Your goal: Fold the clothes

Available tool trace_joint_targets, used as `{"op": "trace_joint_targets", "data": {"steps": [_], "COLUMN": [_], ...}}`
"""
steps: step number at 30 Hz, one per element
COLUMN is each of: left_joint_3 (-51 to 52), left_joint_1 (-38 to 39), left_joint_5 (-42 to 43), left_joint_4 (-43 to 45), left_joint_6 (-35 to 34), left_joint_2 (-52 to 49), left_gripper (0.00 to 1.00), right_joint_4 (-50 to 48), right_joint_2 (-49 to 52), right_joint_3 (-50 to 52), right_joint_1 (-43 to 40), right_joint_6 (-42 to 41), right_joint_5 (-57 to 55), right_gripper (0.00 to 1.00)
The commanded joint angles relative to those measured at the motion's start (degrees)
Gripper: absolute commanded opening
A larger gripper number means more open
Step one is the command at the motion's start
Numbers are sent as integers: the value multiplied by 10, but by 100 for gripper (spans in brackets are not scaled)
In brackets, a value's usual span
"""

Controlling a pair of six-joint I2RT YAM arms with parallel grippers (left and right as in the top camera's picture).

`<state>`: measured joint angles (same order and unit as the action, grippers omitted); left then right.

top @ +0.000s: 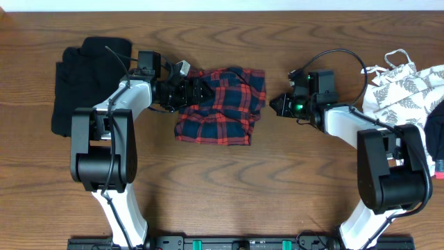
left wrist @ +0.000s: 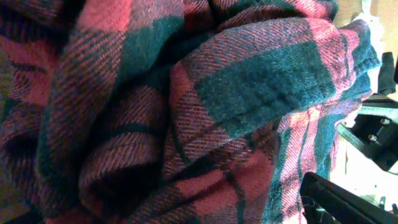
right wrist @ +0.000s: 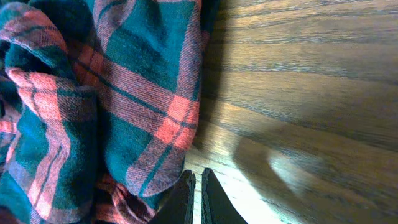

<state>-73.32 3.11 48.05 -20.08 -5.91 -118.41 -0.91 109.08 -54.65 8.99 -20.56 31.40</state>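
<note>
Left gripper (top: pixel 196 91) jaws wide against plaid shirt (top: pixel 225 114); right gripper (right wrist: pixel 194 179) beside it, closed, empty.

Garments: 4 in view. Plaid shirt (top: pixel 222 104) x1, black garment (top: pixel 83 76) x1, white leaf-print garment (top: pixel 402 87) x1, dark cloth (top: pixel 437 128) x1, cut off at right edge.
Arms: 2, left arm (top: pixel 104 146), right arm (top: pixel 392 167).
Grippers: 2, left gripper (top: pixel 198 90), right gripper (top: pixel 279 104).
Table (top: pixel 277 187): 1.
</note>
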Motion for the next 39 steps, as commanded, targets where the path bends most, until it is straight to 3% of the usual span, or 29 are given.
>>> {"op": "trace_joint_targets", "data": {"steps": [1, 9, 24, 32, 39], "left_joint_3": [6, 6, 6, 6, 6], "left_joint_1": [2, 2, 2, 2, 2], "left_joint_5": [-22, -22, -22, -22, -22], "left_joint_4": [-4, -4, -4, -4, -4], "left_joint_6": [7, 7, 7, 7, 7], "left_joint_2": [-23, -23, -23, -23, -23], "left_gripper": [98, 98, 98, 98, 98], "right_joint_4": [-6, -34, -157, -121, -116], "right_joint_2": [11, 40, 53, 64, 103], "right_joint_3": [0, 0, 0, 0, 0], "right_joint_1": [15, 62, 89, 92, 109], "right_joint_6": [9, 9, -13, -13, -13], "right_joint_5": [-12, -5, 168, 83, 120], "right_gripper": [6, 4, 2, 6, 5]}}
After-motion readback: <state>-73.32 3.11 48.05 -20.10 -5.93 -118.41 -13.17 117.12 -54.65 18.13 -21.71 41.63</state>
